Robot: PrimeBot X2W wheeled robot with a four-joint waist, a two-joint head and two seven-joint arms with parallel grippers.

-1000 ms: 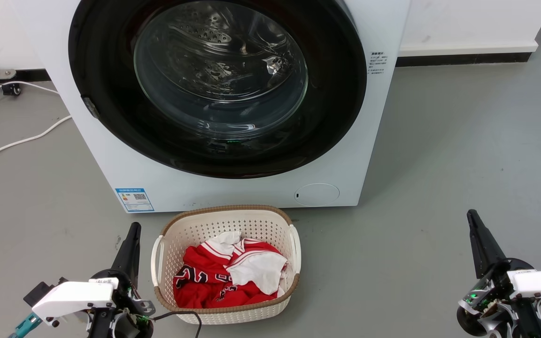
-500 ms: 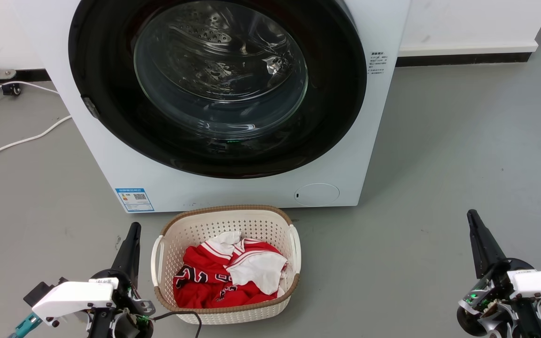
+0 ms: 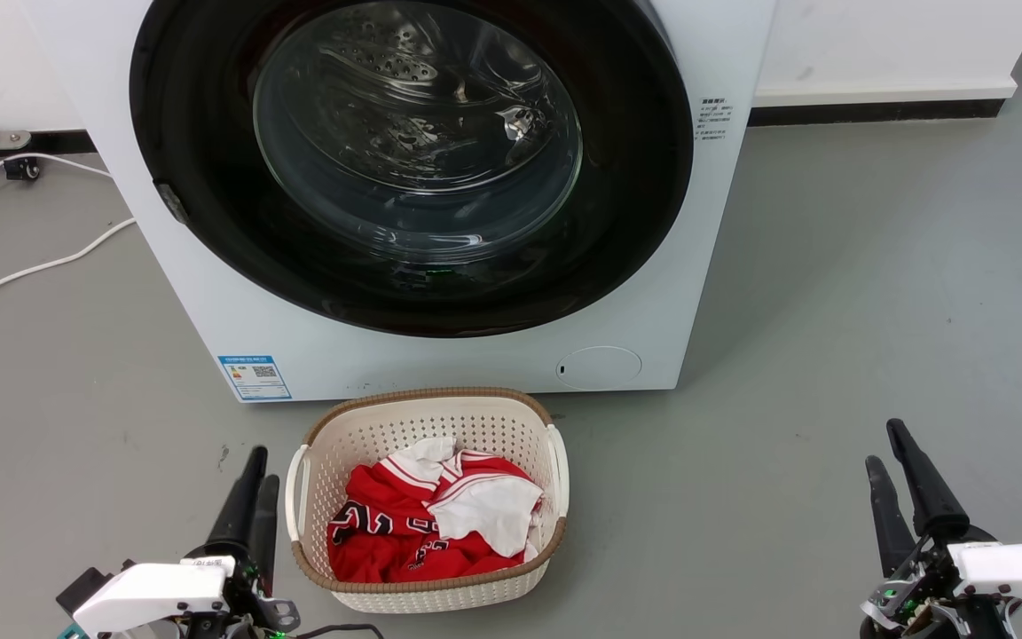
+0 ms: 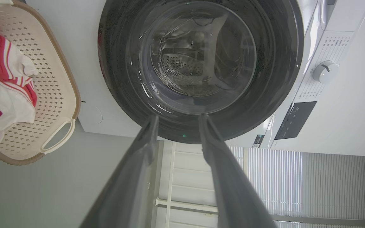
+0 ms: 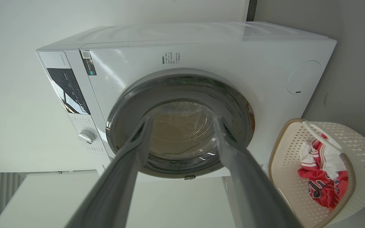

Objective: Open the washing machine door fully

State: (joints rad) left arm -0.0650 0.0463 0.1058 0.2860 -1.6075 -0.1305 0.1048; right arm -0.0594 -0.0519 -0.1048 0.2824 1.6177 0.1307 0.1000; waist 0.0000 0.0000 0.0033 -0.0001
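Observation:
The washing machine door (image 3: pixel 635 177) has a wide glossy black rim and a clear glass bowl (image 3: pixel 418 133). It lies flat against the white machine front (image 3: pixel 440 359). It also shows in the left wrist view as the door (image 4: pixel 274 63) and in the right wrist view as the door (image 5: pixel 131 95). My left gripper (image 3: pixel 263 466) hangs low at the lower left, well short of the machine, open and empty (image 4: pixel 178 116). At the lower right, my right gripper (image 3: pixel 884 444) is open too, with nothing between its fingers (image 5: pixel 183 118).
A cream laundry basket (image 3: pixel 427 404) with red and white clothes (image 3: pixel 427 519) stands on the grey floor just in front of the machine, between my grippers. White cables (image 3: pixel 41 262) lie on the floor at the left. A small grey tab (image 3: pixel 170 202) sits on the door's left rim.
Both grippers have gone from shut to open, each now showing two separate fingers. Both sit slightly lower in the head view. The door and basket have not moved.

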